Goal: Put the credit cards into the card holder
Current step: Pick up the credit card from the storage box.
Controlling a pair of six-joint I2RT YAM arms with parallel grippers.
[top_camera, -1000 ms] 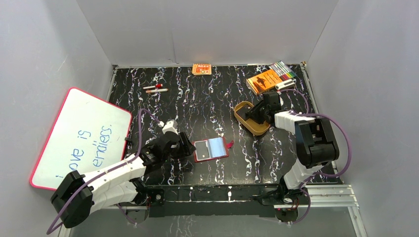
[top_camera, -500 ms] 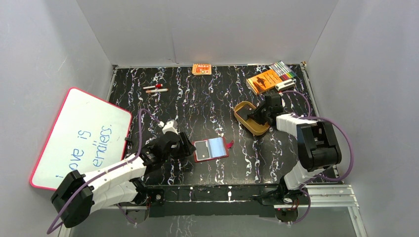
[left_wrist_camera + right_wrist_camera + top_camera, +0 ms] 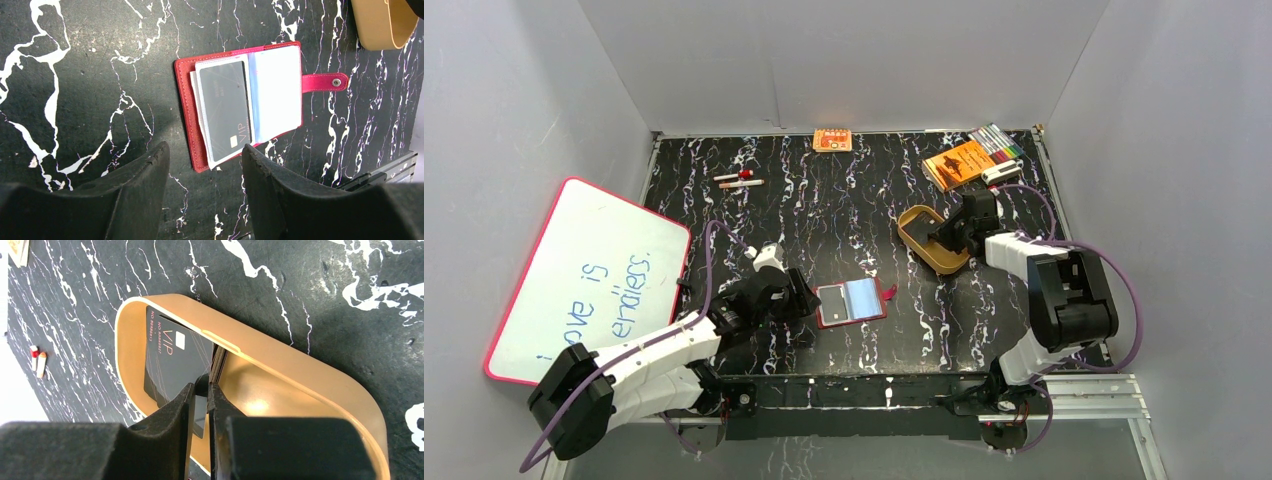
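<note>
Closing on the dark credit card (image 3: 170, 360) at one thin edge, the right gripper (image 3: 202, 390) is inside the tan tray (image 3: 300, 371), well apart from the open card holder (image 3: 186, 100). The credit card looks stiff, light and slick, so it may slip. The left gripper (image 3: 205, 150) hangs spread just beside the card holder.

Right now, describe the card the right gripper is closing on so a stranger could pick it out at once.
On the black marbled table, find the tan oval tray right of centre. Inside it sits a black VIP card, with the right gripper closing on it. A look-alike card lies sleeved in the open red card holder; this one is in the tray.
</note>
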